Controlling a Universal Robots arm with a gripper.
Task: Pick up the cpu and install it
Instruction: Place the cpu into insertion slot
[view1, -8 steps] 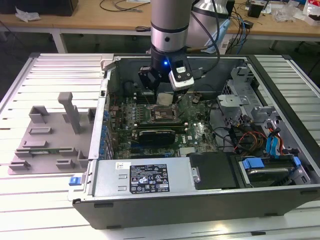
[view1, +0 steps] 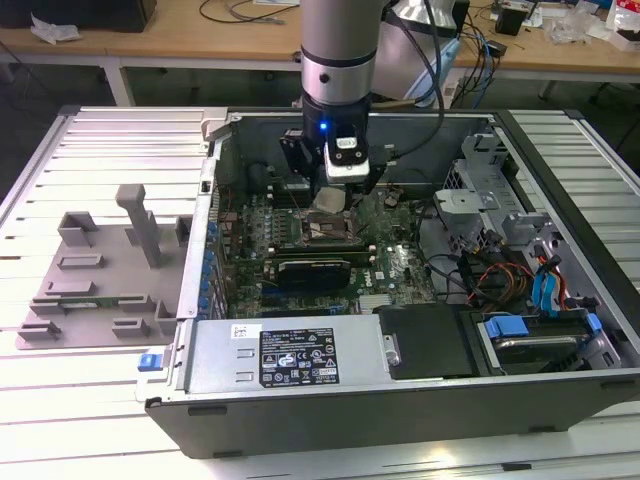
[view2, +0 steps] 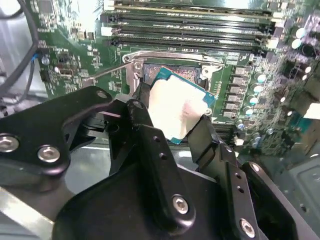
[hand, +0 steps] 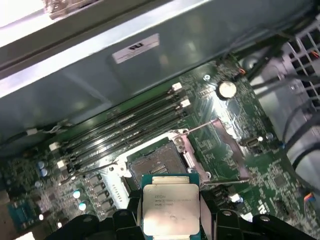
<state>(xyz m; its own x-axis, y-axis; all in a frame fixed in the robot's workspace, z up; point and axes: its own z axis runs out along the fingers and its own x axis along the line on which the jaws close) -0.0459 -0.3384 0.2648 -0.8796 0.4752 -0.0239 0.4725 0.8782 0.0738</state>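
Silvery-topped cpu (hand: 169, 207) hangs clenched by its edges in the tool (view2: 175, 120), just above the open socket (hand: 155, 162), seemingly to line it up.

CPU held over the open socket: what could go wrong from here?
1. The CPU looks skewed to the socket in the second wrist view; lowered so, a corner could land on the contacts.
2. The gripper pinches it by its edges alone, so it might slip.
3. The opened bracket stands beside the socket and could catch the fingers.
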